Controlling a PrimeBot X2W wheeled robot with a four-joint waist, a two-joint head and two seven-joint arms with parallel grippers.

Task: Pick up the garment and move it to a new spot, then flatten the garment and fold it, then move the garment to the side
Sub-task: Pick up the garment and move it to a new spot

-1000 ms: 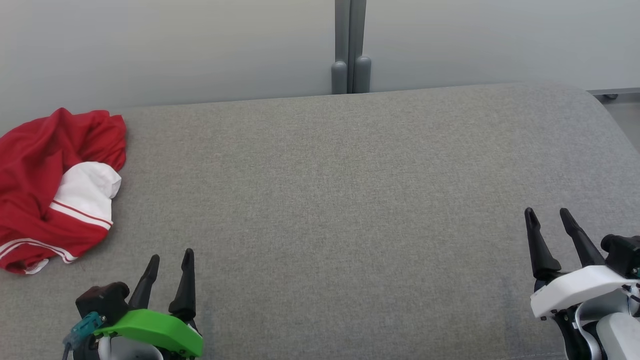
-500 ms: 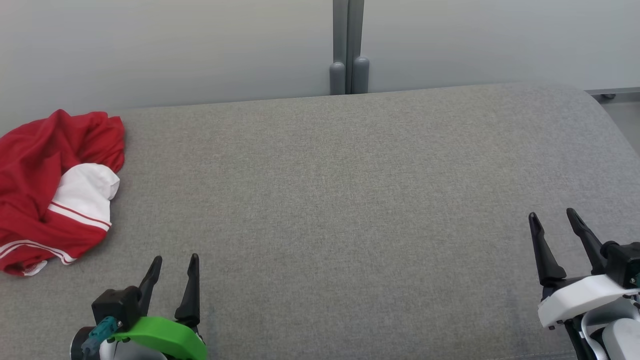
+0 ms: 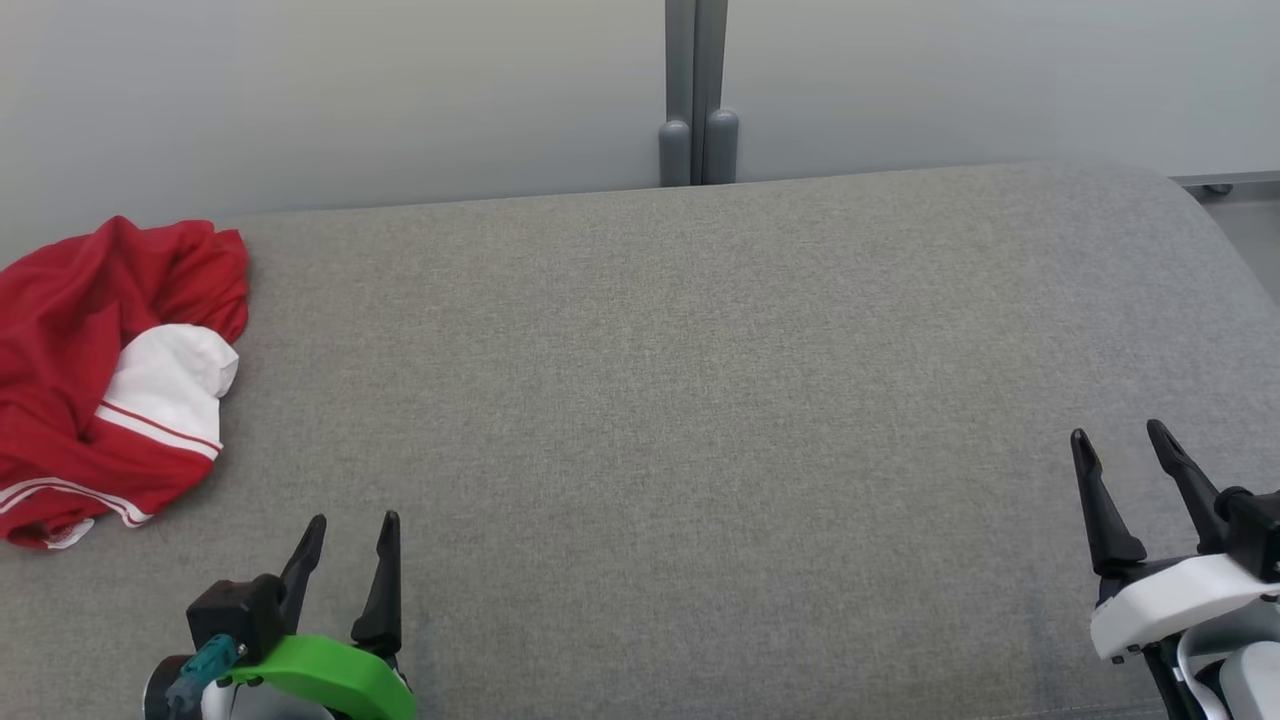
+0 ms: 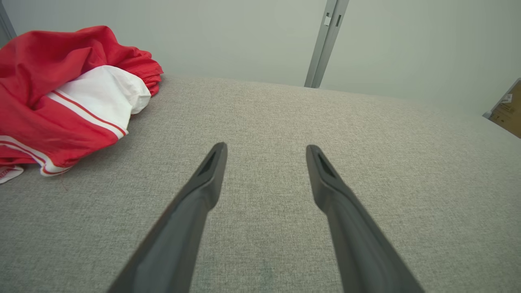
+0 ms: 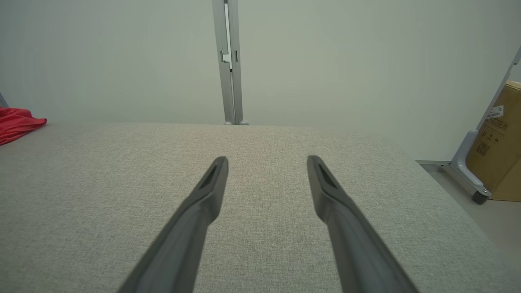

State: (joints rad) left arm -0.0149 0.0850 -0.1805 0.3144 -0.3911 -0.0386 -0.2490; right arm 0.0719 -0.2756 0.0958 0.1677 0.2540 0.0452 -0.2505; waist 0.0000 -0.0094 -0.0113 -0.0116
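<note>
Garment (image 3: 105, 375) crumpled at left, claws apart

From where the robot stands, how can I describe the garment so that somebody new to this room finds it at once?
A wide grey padded surface lies before a pale wall. At its left end, ahead and left of the left gripper, sits a crumpled garment. Its bright red cloth, with a white panel and thin stripes, stands out against the plain grey.

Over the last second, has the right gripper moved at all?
Yes, slightly. Against the grey post at the far edge, which barely shifts, the right gripper has drifted right and down in the head view, back toward the robot.
</note>
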